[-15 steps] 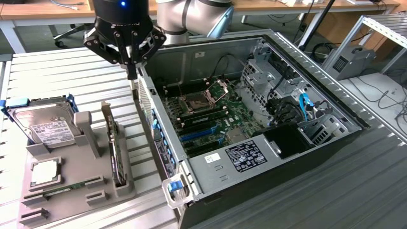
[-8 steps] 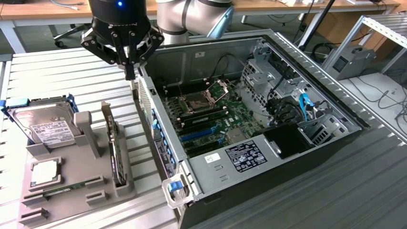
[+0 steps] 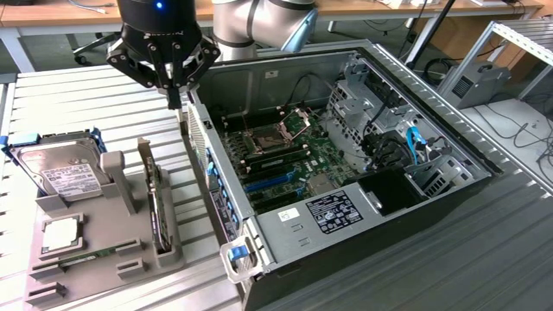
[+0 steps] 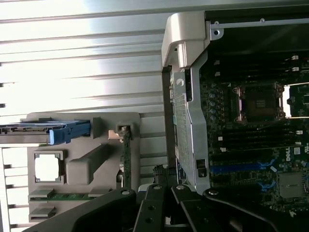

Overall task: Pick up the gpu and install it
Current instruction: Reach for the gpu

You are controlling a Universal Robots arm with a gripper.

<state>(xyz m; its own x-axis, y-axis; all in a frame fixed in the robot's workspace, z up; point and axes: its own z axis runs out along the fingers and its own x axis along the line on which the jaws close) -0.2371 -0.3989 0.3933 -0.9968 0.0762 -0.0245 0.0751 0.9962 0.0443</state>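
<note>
The gpu (image 3: 157, 201) stands on its edge in the grey holder (image 3: 108, 230), not yet picked up. At its 12 o'clock hangs the gripper (image 3: 176, 98), fingers closed together and empty. The open computer case (image 3: 298, 236) lies at 3 o'clock, and no card is installed there.

Closed claw (image 3: 175, 102), straight downward.
</note>
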